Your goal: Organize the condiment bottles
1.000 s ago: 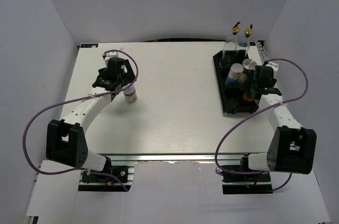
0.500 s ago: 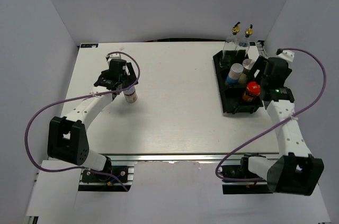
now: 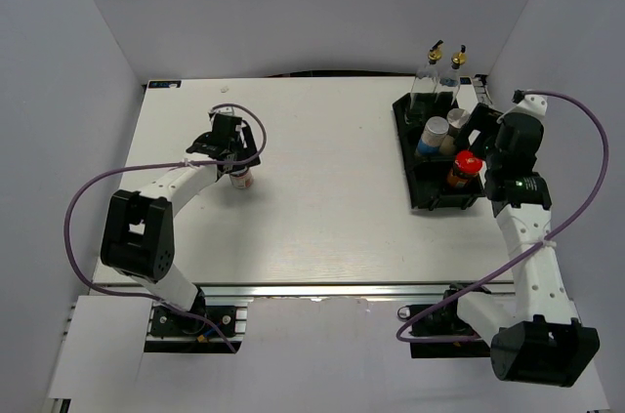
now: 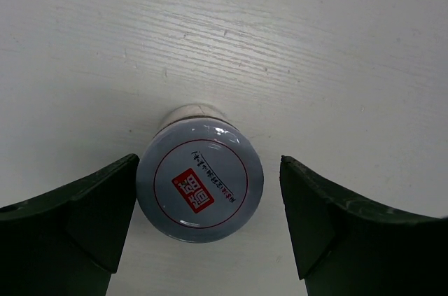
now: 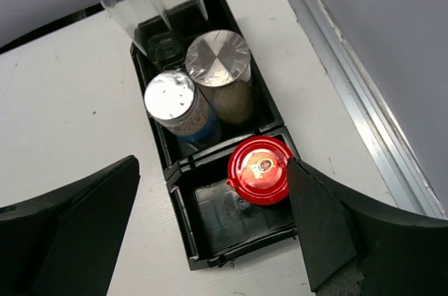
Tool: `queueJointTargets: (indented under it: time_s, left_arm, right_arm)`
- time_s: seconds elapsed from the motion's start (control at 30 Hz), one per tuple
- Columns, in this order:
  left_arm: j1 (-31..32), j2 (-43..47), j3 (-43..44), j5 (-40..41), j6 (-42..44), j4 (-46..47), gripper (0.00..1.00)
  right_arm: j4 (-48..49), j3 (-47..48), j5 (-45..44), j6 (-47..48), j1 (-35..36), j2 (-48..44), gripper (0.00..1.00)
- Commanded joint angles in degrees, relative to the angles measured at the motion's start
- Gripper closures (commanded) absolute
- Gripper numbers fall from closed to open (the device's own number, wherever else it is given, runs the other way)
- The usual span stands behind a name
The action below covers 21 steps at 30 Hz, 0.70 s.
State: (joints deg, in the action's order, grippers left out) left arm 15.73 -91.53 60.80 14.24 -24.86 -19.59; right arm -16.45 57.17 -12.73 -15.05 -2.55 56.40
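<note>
A small jar with a white lid and red label point(image 3: 241, 178) stands on the left of the table. My left gripper point(image 3: 235, 165) is open just above it. In the left wrist view the jar lid point(image 4: 199, 180) sits between my open left gripper's point(image 4: 208, 170) fingers, close to the left finger point(image 4: 77, 215). My right gripper point(image 3: 491, 161) is open and empty above the black tray point(image 3: 404, 132). The red-lidded jar point(image 5: 260, 170) stands in the tray's near compartment. The blue-labelled shaker point(image 5: 173, 102) and the silver-capped shaker point(image 5: 218, 59) share the middle compartment. Two glass bottles point(image 3: 441, 69) stand at the far end.
The black tray point(image 5: 179, 220) lies along the table's right edge next to a metal rail point(image 5: 350, 93). The near compartment has bare floor left of the red-lidded jar. Grey walls enclose the table.
My right gripper has let go of the red-lidded jar in the tray's near compartment and drawn back and up. My left gripper has shifted right, over the small jar.
</note>
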Motion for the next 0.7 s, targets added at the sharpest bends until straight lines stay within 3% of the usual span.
queueJointTargets:
  time_s: [0.0, 0.07, 0.33, 0.43, 0.5, 0.53, 0.57, 0.6, 0.67]
  left_arm:
    - [-0.26, 1.09, 1.34, -1.14, 0.60, 0.17, 0.12]
    - [-0.26, 1.35, 1.52, -1.93, 1.13, -0.35, 0.27]
    - [-0.26, 3.90, 1.52, -2.90, 2.45, -1.50, 0.68]
    - [-0.26, 5.13, 2.57, -6.58, 2.80, -2.03, 0.84]
    - [-0.17, 7.23, 2.58, -11.39, 1.49, 0.07, 0.90]
    - [0.18, 8.02, 2.31, -12.73, 0.44, 1.48, 1.00]
    - [0.44, 9.77, 1.88, -14.05, -0.27, 4.27, 1.00]
    - [1.14, 10.57, 1.26, -18.24, -0.88, 5.17, 1.00]
    - [3.60, 12.07, 1.17, -18.55, -1.77, 5.88, 1.00]
  right_arm:
    - [2.12, -0.21, 4.36, 1.42, -0.09, 0.55, 0.11]
    - [2.82, -0.30, 7.96, 2.56, -0.09, 1.08, 0.11]
    - [5.63, -0.92, 21.59, 8.44, 1.92, 1.78, 0.11]
    - [3.63, 0.04, 32.75, 15.99, 8.06, 4.23, 0.11]
    - [0.82, 1.98, 34.70, 24.40, 17.45, 6.78, 0.11]
    - [1.06, 1.81, 35.14, 27.06, 20.45, 7.31, 0.11]
    - [2.37, -0.19, 36.27, 29.35, 24.91, 7.75, 0.11]
    - [4.65, -1.61, 38.90, 30.85, 26.35, 8.28, 0.11]
    - [11.86, -3.89, 42.51, 30.87, 28.12, 9.51, 0.11]
